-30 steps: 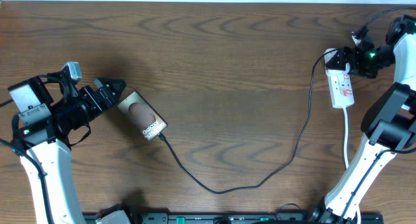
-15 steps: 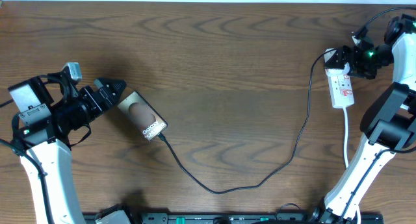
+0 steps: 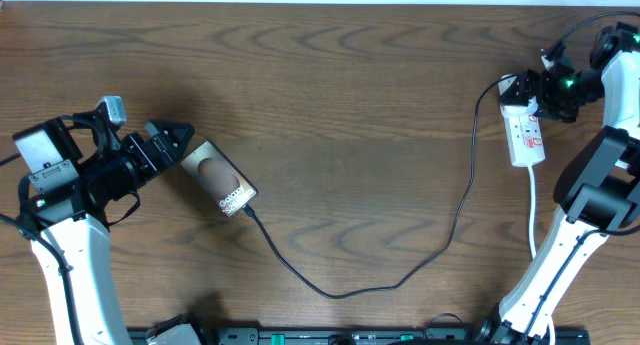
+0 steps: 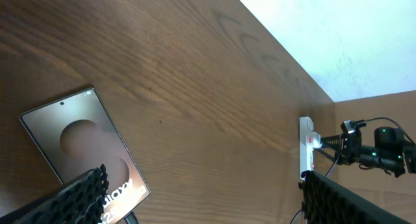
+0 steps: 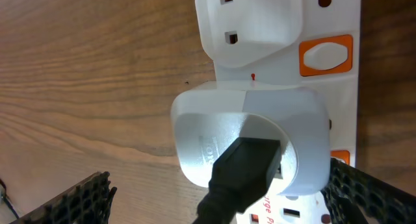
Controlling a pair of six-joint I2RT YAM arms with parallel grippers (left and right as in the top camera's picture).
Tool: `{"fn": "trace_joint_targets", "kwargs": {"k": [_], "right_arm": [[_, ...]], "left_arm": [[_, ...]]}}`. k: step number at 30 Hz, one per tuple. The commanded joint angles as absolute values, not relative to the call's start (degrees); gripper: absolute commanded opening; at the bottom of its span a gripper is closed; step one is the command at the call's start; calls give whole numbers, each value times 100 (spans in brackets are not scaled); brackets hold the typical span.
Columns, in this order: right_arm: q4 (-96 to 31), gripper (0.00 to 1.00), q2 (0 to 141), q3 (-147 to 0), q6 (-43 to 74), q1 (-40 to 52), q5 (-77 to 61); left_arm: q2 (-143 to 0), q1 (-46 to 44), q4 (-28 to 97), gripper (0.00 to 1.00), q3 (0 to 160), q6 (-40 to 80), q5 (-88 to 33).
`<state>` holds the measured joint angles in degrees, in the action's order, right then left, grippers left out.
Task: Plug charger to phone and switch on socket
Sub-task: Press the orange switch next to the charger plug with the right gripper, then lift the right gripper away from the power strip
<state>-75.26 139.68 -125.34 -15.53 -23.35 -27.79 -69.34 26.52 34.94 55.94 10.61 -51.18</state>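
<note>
The bronze phone (image 3: 215,178) lies flat at the table's left, its "Galaxy" end toward the front right. It also shows in the left wrist view (image 4: 78,143). The black charger cable (image 3: 340,293) runs from the phone's end in a long curve to the white power strip socket (image 3: 527,135) at the far right. My left gripper (image 3: 178,145) is open at the phone's far-left end, its fingers either side in the left wrist view (image 4: 208,211). My right gripper (image 3: 532,97) is open over the socket's far end, straddling a white adapter (image 5: 250,143) with the black plug (image 5: 244,169) in it.
An orange switch (image 5: 325,55) sits beside an unused outlet on the socket; a second orange switch (image 5: 341,158) peeks out by my right finger. The strip's white cord (image 3: 533,210) runs toward the front right. The socket shows far off in the left wrist view (image 4: 305,146).
</note>
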Motion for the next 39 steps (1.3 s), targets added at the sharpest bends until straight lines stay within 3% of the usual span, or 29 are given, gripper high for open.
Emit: {"fn": "trace_joint_targets", "kwargs": {"k": [1, 20, 29, 39], "right_arm": [[-7474, 99, 13987, -12363, -1476, -2239, -2998], [-7454, 99, 13987, -12167, -1197, -2176, -3356], [-7091, 99, 13987, -11389, -1179, -2097, -3686], [-7706, 99, 13972, -11990, -534, -2392, -2853]], "left_arm": [[-6934, 2659, 3511, 93, 5594, 989, -5229], [-6934, 2661, 3509, 93, 5594, 989, -5229], [-6936, 2661, 3507, 94, 5594, 987, -5227], [-6936, 2661, 3507, 94, 5594, 989, -5227]]}}
